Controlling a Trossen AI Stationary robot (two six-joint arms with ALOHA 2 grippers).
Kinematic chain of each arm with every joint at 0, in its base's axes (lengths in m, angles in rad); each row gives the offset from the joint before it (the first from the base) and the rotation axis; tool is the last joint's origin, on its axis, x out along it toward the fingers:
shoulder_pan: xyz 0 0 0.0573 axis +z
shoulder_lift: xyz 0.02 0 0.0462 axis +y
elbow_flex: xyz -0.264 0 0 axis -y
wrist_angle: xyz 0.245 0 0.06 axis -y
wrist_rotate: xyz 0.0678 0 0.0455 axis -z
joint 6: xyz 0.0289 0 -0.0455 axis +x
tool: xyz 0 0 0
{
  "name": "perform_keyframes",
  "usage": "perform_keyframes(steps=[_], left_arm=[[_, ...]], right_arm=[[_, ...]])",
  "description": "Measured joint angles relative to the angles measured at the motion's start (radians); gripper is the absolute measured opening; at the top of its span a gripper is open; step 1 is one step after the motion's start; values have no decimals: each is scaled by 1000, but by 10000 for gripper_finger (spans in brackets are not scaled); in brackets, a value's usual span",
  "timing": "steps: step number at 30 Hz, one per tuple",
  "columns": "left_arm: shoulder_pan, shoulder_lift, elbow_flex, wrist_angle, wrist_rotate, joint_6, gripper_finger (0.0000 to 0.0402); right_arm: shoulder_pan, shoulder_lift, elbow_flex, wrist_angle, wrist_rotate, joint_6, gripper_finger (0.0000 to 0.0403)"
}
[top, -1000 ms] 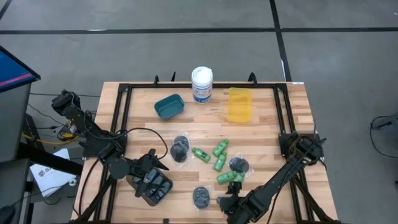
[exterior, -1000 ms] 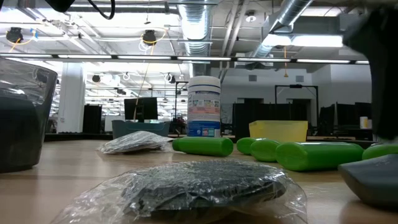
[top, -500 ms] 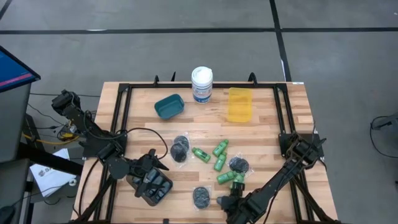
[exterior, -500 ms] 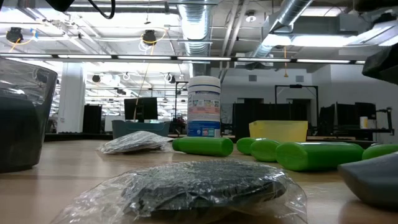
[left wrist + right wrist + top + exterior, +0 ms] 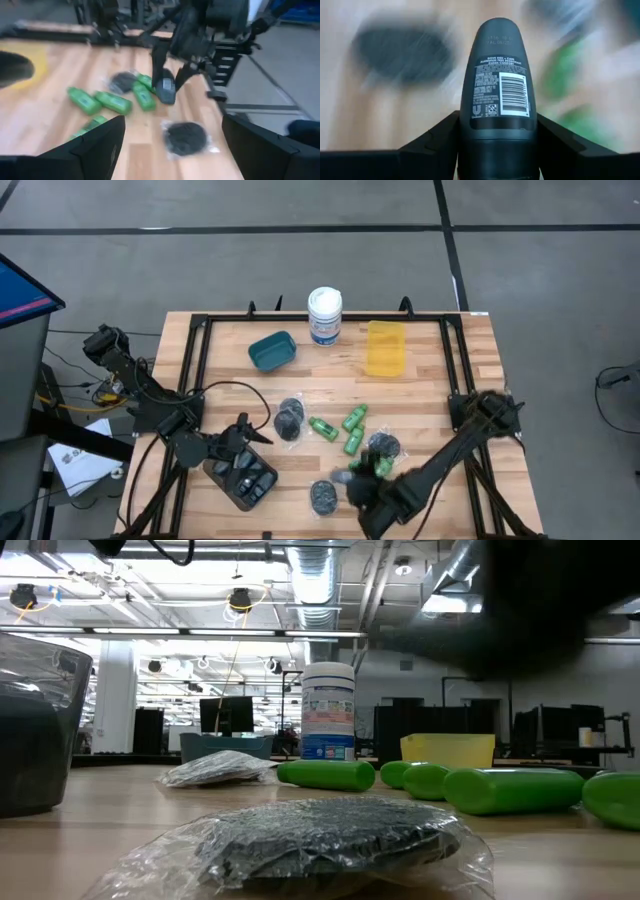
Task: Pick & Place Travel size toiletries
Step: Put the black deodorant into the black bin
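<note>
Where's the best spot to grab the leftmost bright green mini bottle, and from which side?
Grip the bright green mini bottle across its middle, coming straight down: it lies flat on its side, with bare wood along both long sides. The open left claw is free.

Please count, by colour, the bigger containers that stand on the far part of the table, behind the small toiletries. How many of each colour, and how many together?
Teal container: 1
White canister with blue label: 1
Yellow container: 1
Total: 3
</note>
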Motion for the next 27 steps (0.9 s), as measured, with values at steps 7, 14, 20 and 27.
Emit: perform_keyframes(steps=[7, 14, 20, 27], left_arm=[[2, 0, -64, 402, -54, 422, 328], [98, 0, -280, 952, 129, 714, 328], [243, 0, -371, 1166, 353, 715, 328], [302, 9, -371, 1172, 479, 715, 328]], right_arm=[[-57, -175, -29, 368, 230, -461, 195], [-142, -228, -64, 802, 134, -889, 195], [-225, -212, -65, 972, -30, -1006, 195], [-314, -204, -65, 1027, -168, -991, 195]])
